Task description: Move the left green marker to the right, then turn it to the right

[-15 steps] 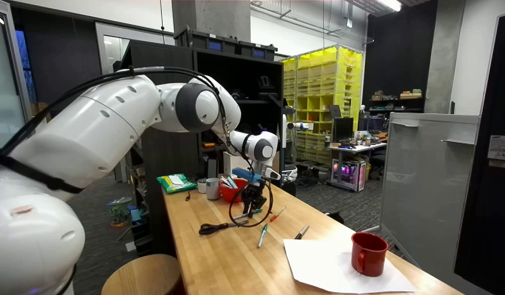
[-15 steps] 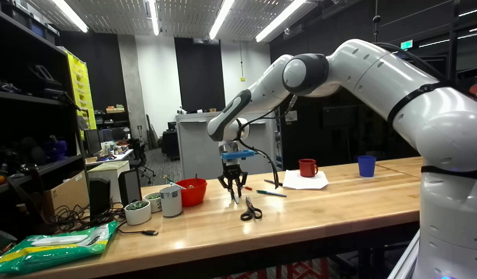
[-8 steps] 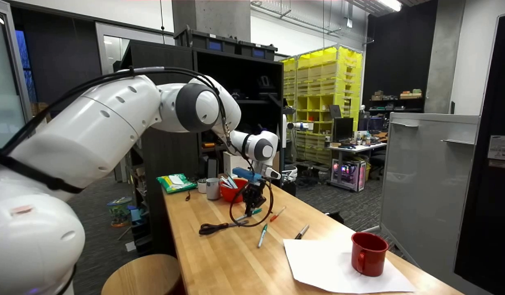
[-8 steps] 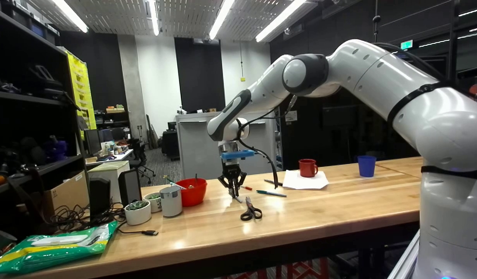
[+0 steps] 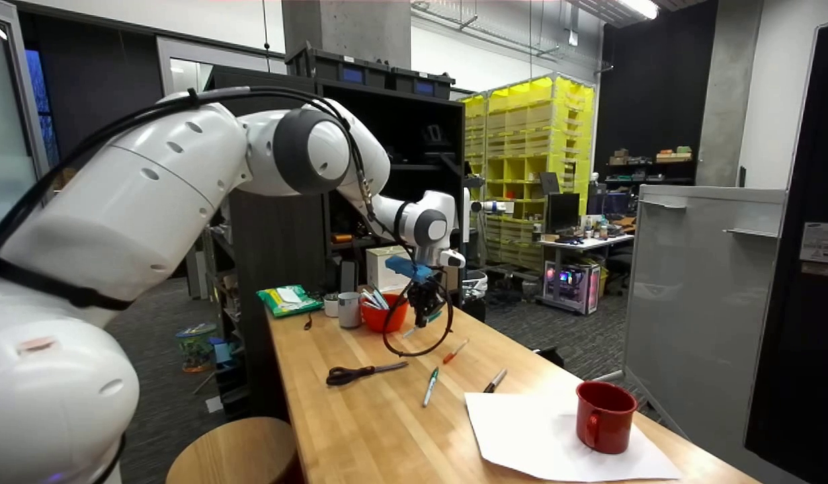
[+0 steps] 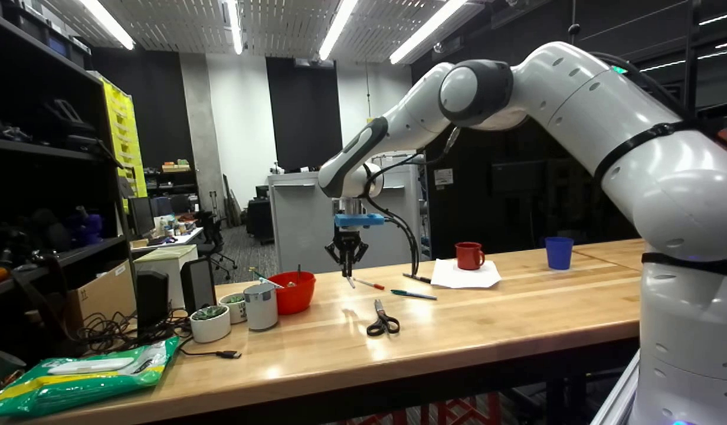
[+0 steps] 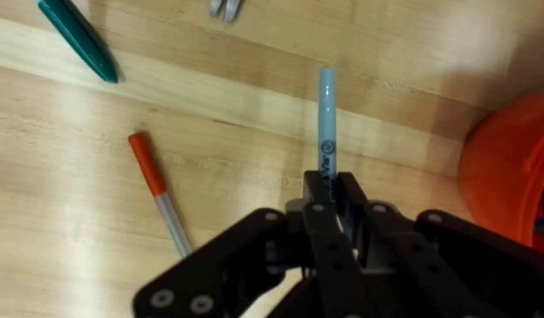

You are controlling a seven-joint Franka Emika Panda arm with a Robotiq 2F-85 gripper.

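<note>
Dark shelving (image 5: 279, 242) backs a long wooden table (image 6: 487, 321), where scissors (image 6: 383, 323) lie at 5 o'clock from the gripper (image 6: 347, 275) in an exterior view. The gripper pinches the left green marker (image 7: 327, 110) between its fingers and seems to hold it clear of the wood. What the coming move turns on is that marker's long axis: in the wrist view its pale barrel points from the grip toward 12 o'clock, while in an exterior view the green cap (image 5: 433, 316) juts toward 2 o'clock and the pale end toward 8.

Around the grip in the wrist view, the red marker (image 7: 149, 165) lies at 9 o'clock, the other green marker (image 7: 80, 42) at 10 and the red bowl (image 7: 493, 163) at 3, all apart from the held barrel.

As I judge it, the grasp is made; the carry and the turn are left. Whose right is meant I cannot tell. If it is 3 o'clock in an exterior view, toward the blue cup (image 6: 559, 254), the way likely crosses above the other green marker, so some height should help. The barrel should swing with the wrist, so the turn is better judged from outside.
</note>
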